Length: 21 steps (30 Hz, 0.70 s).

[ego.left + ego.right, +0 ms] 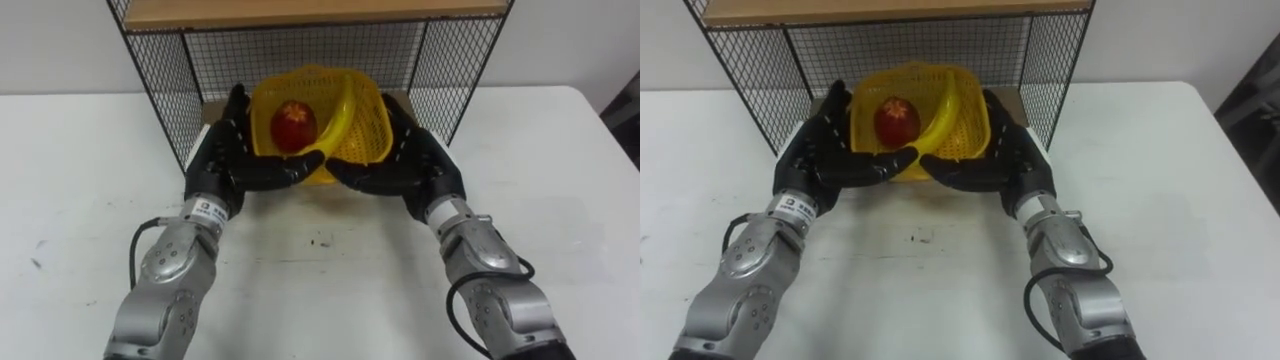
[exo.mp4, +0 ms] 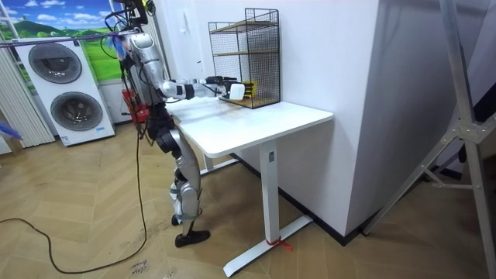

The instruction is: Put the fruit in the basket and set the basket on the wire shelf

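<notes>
Standing at the white table (image 1: 80, 180), the robot presses its left hand (image 1: 225, 150) and right hand (image 1: 415, 160), fingers straight, against the yellow basket (image 1: 368, 125) holding a red apple (image 1: 294, 124) and banana (image 1: 338, 115) at the wire shelf (image 1: 160, 90) mouth.

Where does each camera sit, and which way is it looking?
Left eye view: on the robot's head, looking down at the table; both forearms show, left robot hand and right robot hand cupping the basket at the wire shelf.
Right eye view: same head, slightly aside, same scene.
Room view: stands off in the room, facing the whole robot at the table.
All share table and wire shelf.
</notes>
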### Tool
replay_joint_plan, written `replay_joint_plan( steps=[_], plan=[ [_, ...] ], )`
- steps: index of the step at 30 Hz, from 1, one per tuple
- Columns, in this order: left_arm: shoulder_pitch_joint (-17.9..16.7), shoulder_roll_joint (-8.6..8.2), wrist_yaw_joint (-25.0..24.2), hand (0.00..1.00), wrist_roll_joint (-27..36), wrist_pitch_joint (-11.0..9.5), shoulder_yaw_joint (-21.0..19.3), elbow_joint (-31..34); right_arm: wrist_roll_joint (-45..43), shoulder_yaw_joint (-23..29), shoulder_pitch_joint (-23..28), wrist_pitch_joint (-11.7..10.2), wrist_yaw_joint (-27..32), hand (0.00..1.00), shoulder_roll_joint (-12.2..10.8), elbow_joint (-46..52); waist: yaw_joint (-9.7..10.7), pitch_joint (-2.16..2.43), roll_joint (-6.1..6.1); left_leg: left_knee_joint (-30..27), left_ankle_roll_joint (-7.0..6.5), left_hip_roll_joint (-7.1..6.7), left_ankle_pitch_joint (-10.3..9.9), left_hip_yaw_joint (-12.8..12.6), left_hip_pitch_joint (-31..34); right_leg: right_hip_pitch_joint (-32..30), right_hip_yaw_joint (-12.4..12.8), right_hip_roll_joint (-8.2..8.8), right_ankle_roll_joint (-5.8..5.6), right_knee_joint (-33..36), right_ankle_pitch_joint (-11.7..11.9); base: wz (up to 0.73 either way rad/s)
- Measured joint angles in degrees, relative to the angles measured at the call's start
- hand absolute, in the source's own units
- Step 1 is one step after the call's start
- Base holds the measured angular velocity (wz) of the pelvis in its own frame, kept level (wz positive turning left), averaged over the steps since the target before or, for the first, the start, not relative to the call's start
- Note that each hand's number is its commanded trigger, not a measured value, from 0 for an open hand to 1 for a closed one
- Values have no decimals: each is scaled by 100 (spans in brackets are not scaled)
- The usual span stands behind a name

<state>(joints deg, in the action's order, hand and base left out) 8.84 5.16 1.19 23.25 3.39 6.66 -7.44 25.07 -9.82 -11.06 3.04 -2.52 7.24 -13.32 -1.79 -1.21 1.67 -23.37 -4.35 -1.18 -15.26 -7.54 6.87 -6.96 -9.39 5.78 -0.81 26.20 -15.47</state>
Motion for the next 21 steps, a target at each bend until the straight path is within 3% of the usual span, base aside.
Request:
replay_joint_plan(
  steps=[13, 21],
  plan=[
    [381, 1, 198, 0, -28, 183, -51, -19, 36, 6, -399, 26, 142, 0, -6, -19, 12, 4, -4, 240, 50, 84, 36, -13, -257, 404, 1, -153, 8, -590, 171, 0],
    [415, -46, 241, 0, -28, 484, -52, -159, 14, -1, -404, 257, 249, 0, -13, -76, 62, 6, -116, 262, 51, 105, 45, -21, -321, 491, -38, -172, 12, -655, 231, 0]
  ],
)
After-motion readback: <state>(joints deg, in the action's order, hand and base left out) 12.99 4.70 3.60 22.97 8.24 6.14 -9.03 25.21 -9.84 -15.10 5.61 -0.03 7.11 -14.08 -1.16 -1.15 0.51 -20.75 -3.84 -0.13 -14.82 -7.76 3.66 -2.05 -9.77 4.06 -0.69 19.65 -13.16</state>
